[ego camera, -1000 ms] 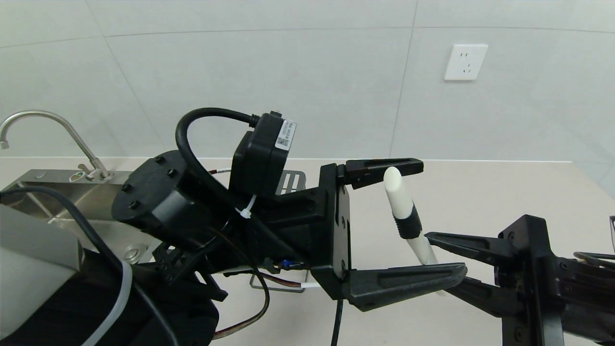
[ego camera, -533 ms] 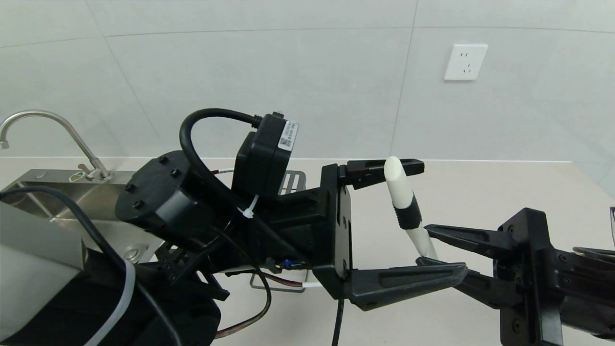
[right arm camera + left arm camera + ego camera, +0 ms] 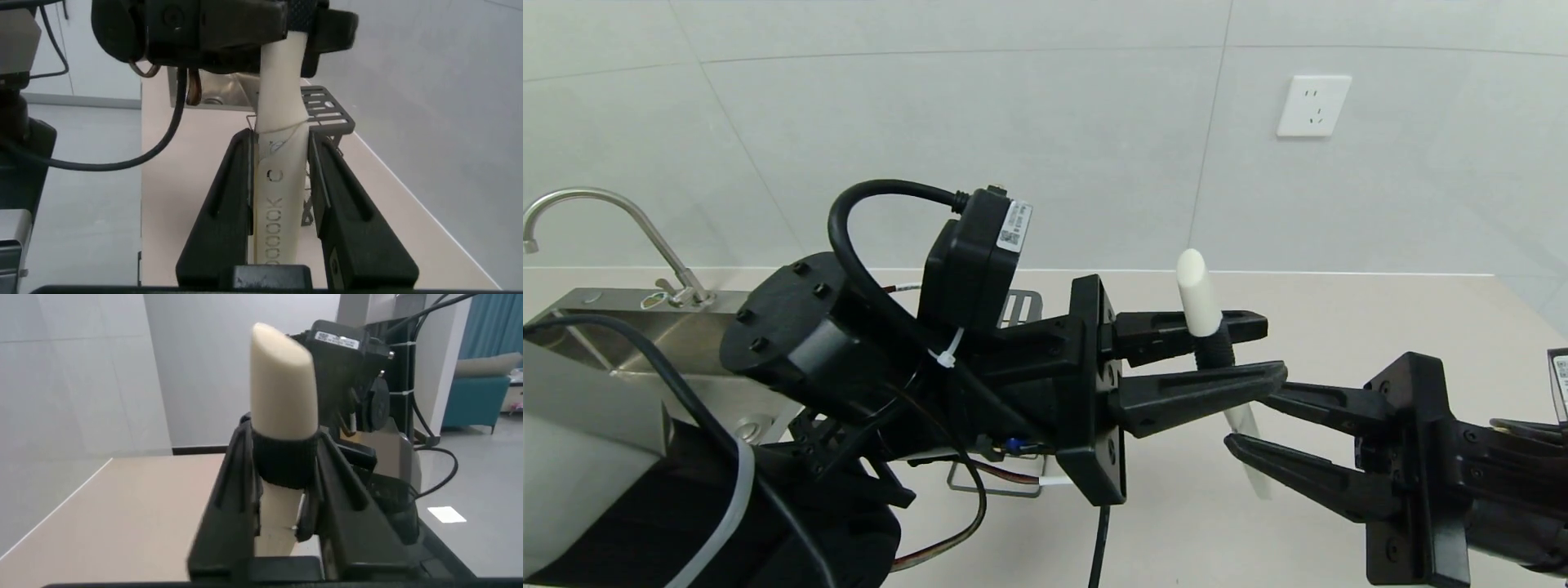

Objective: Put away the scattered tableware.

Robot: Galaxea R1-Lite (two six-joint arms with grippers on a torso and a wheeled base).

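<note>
A white utensil (image 3: 1199, 294) with a black band round its handle stands nearly upright above the counter. My left gripper (image 3: 1270, 351) is shut on that black band, and the rounded handle end (image 3: 284, 384) sticks up past its fingers. From the right, my right gripper (image 3: 1245, 418) holds the lower part of the same utensil (image 3: 282, 163) between its two fingers. That lower part is flat and has lettering on it. In the right wrist view, the left gripper (image 3: 294, 20) clamps the utensil at its far end.
A steel sink (image 3: 621, 327) with a curved faucet (image 3: 605, 204) lies at the left. A wire rack (image 3: 1021, 306) stands behind my left arm on the beige counter (image 3: 1339, 310). The tiled wall carries a socket (image 3: 1313, 104).
My left gripper has gone from wide open around the utensil to shut on its black band. The utensil has risen slightly, and the right gripper keeps its hold lower down.
</note>
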